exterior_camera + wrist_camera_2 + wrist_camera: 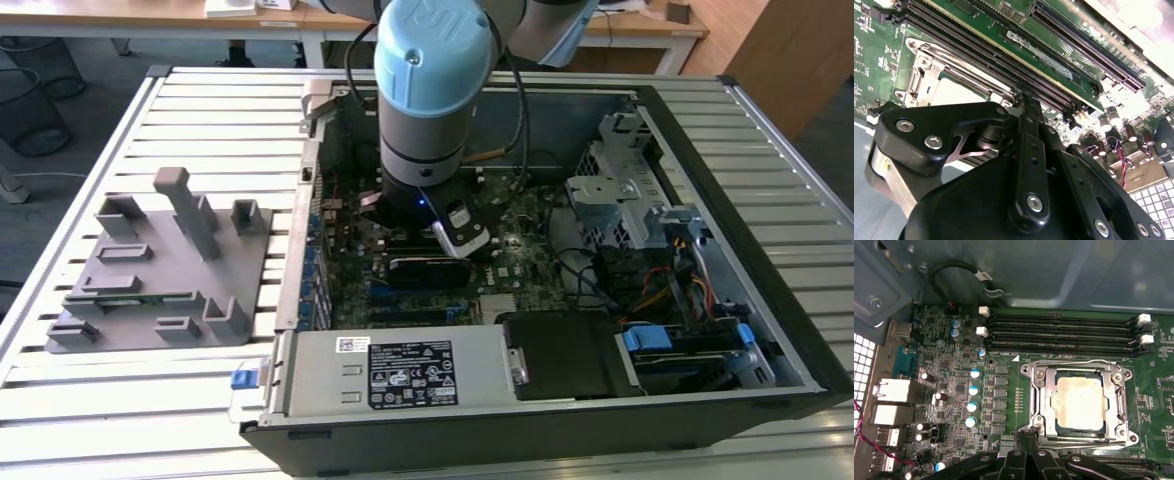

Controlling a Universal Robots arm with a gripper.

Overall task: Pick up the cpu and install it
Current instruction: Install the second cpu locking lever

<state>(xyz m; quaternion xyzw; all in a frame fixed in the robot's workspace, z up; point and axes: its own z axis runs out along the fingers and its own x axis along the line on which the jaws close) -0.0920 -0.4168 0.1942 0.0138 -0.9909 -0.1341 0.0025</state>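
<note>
**Chip seated in the socket, my claw shut beside it**

Fixture first, at the exterior view's left: the grey fixture plate [150, 270] with its upright blocks sits on the slatted counter [200, 100], well apart from my arm. Just beside it, toward the exterior view's right, lies the open computer case [747, 250], with the power supply [400, 372] along its near edge and the drive cage [617, 190] on the far side. My arm [427, 90] reaches down into the middle of the case, over the green motherboard [350, 270].

In the first wrist view, several metal ports [891, 402] stand at the board's edge, then a row of 4 blue-topped capacitors [973, 397], then the memory slots [1061, 330], 4 in number. Beside these is the socket frame [1079, 402], and the cpu [1076, 404] lies flat inside it, its pale metal lid facing up, framed on all sides by the silver bracket.

My claw [1026, 432] has its 2 black fingertips pressed together, holding nothing, and its tip sits just beside the near corner of the socket frame. In the second wrist view the claw [1024, 100] again shows its fingers closed, with the cpu [956, 92] partly hidden behind my black linkage.
</note>
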